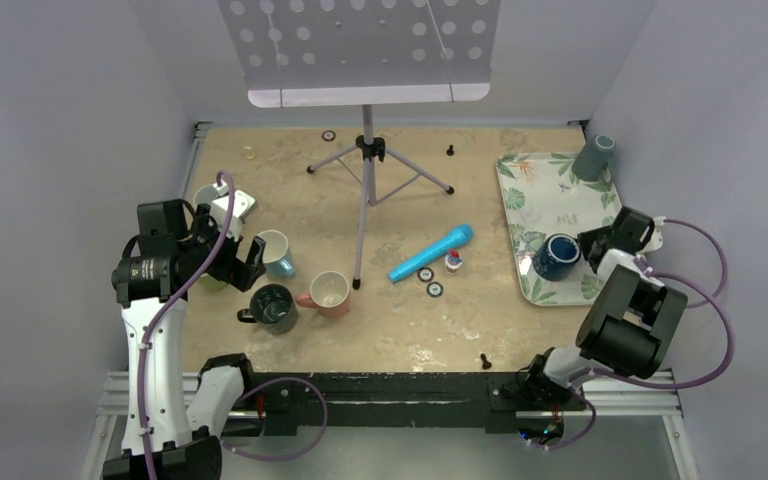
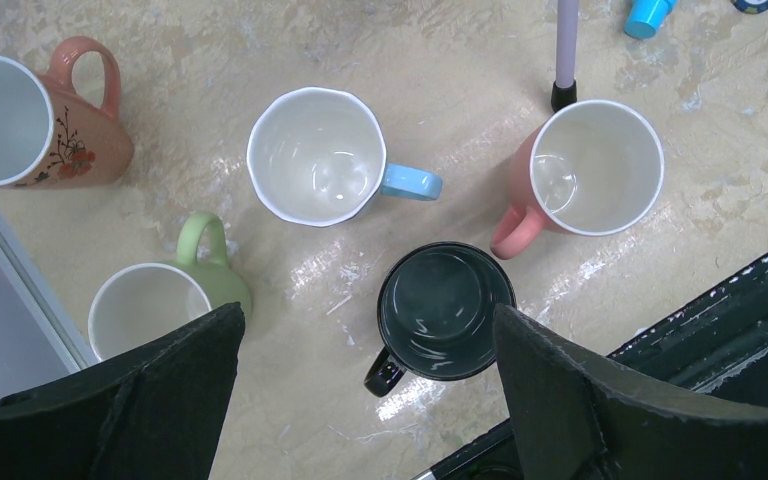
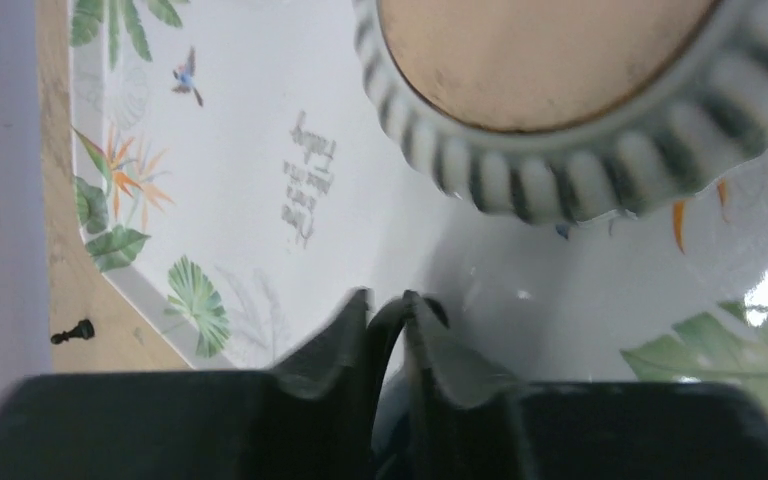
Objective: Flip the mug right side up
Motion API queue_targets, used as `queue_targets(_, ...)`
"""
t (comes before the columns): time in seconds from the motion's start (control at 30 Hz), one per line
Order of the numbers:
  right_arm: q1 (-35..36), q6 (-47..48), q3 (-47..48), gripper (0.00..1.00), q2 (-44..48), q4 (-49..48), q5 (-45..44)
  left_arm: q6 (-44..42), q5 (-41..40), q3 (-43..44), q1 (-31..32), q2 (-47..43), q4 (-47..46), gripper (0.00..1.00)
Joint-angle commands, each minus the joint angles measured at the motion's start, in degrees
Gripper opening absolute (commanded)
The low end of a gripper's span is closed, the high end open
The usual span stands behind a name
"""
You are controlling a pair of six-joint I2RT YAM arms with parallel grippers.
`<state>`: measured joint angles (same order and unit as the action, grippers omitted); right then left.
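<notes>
- The dark blue mug (image 1: 558, 256) sits on the near part of the leaf-print tray (image 1: 532, 195), at the right side of the surface (image 1: 400, 330). From above its base seems to face up, though I cannot tell whether it is fully level.
- The right gripper (image 3: 388, 325) is clenched on a thin dark edge of that mug; whether this is rim or handle is unclear.
- So narrow a pinch could let the mug pivot or slip. If it is let go while tilted, it may tip, roll or knock the tray's rim.
- A ribbed grey mug (image 1: 593, 157) stands base-up at the tray's far corner, well apart. It probably still needs turning.
- The left gripper (image 2: 367, 330) hangs released above a black mug (image 2: 446, 310) among other upright mugs, uninvolved.
</notes>
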<state>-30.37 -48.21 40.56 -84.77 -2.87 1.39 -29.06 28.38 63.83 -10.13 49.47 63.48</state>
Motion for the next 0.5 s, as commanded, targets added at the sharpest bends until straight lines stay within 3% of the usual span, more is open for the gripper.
queue_targets(0.0, 0.4, 5.0, 1.3, 0.02, -1.3, 0.0, 2.2, 0.5, 2.0, 0.3, -0.2, -0.8, -1.3, 0.97)
queue_targets(0.2, 3.4, 9.4, 3.5, 0.00, 0.3, -1.1, 5.7, 0.3, 2.7, 1.2, -0.2, -0.8, -0.2, 0.97)
queue_targets(0.47, 13.3, 14.0, 1.8, 0.00, 7.3, -7.1, 10.3, -0.4, 6.4, 3.4, -0.2, 0.3, 2.0, 0.98)
